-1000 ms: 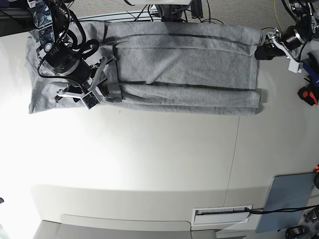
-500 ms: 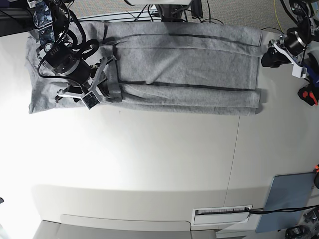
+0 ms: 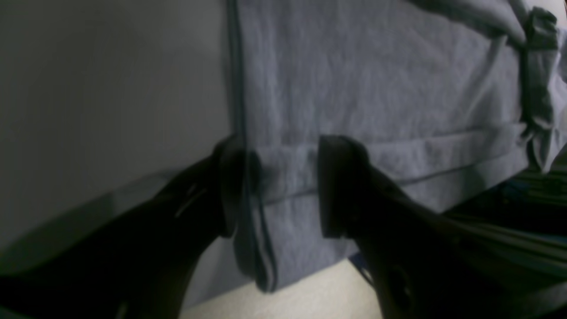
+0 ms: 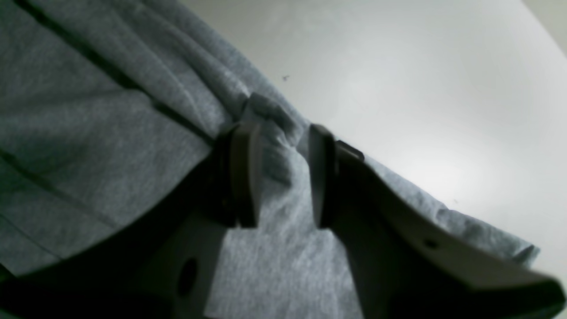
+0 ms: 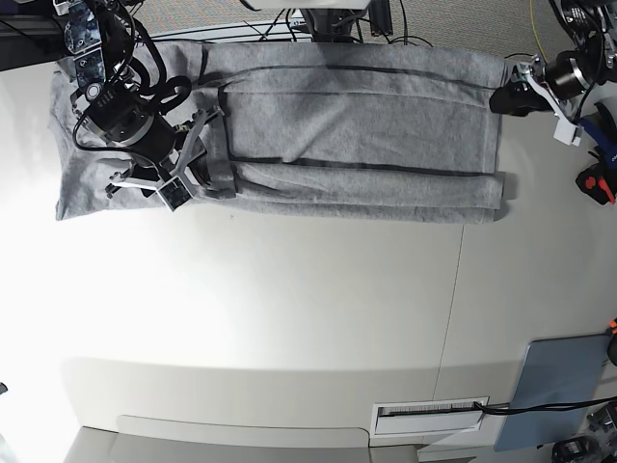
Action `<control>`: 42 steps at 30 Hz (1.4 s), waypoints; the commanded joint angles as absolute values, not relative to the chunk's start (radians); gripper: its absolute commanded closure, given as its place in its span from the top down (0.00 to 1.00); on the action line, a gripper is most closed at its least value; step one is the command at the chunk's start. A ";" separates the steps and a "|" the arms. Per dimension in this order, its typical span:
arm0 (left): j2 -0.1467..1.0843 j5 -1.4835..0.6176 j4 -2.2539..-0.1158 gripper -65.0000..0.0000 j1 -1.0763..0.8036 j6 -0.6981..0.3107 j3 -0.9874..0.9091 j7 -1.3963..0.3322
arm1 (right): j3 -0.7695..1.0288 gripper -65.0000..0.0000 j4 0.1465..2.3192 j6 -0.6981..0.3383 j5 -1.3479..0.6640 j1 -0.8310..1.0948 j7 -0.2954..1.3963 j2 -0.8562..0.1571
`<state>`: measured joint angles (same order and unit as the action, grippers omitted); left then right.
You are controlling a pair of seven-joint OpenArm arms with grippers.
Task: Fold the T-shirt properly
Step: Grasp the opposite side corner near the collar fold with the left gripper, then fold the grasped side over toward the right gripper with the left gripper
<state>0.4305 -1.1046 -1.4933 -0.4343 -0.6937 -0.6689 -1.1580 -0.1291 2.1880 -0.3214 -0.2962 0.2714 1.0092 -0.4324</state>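
The heather-grey T-shirt (image 5: 357, 125) lies flat along the table's far edge, its long sides folded inward into a band. In the base view my left gripper (image 5: 502, 98) is at the shirt's right end. Its wrist view shows the left gripper (image 3: 283, 186) open, the black fingers (image 3: 341, 186) straddling the hemmed edge of the T-shirt (image 3: 376, 88). My right gripper (image 5: 204, 174) hovers above the shirt's left part by the folded sleeve. Seen from its own wrist camera, the right gripper (image 4: 279, 177) is part open and empty above the T-shirt (image 4: 110, 155).
White table (image 5: 289, 309) stretches in front of the shirt. A blue-grey pad (image 5: 559, 386) lies at the front right, a white slotted box (image 5: 429, 415) beside it. A red and black tool (image 5: 596, 183) sits at the right edge. Cables (image 5: 328, 19) run behind the shirt.
My left gripper drew back to the right off the shirt's end, then returned to the hem, with its jaws spreading wider. The right gripper and the shirt stayed put.
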 commanded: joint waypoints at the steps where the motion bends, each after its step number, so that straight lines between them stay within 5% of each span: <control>1: 0.452 -1.131 -1.509 0.43 -0.435 -0.698 -0.677 -1.153 | -0.124 0.29 2.205 -0.318 -0.299 0.263 0.987 -0.443; 16: 0.398 -0.941 -1.507 0.43 -0.438 -0.698 -0.677 -1.093 | -0.123 0.29 2.205 -0.318 -0.299 0.263 0.992 -0.443; 31: 0.365 -1.118 -1.507 0.42 -0.465 -0.698 -0.677 -1.171 | -0.123 0.29 2.205 -0.318 -0.299 0.263 0.993 -0.443; 37: 0.363 -1.134 -1.507 0.31 -0.465 -0.698 -0.677 -1.126 | -0.123 0.29 2.205 -0.318 -0.299 0.263 0.994 -0.443; 42: 0.363 -1.094 -1.507 0.06 -0.465 -0.698 -0.677 -1.068 | -0.123 0.29 2.205 -0.318 -0.289 0.263 0.994 -0.443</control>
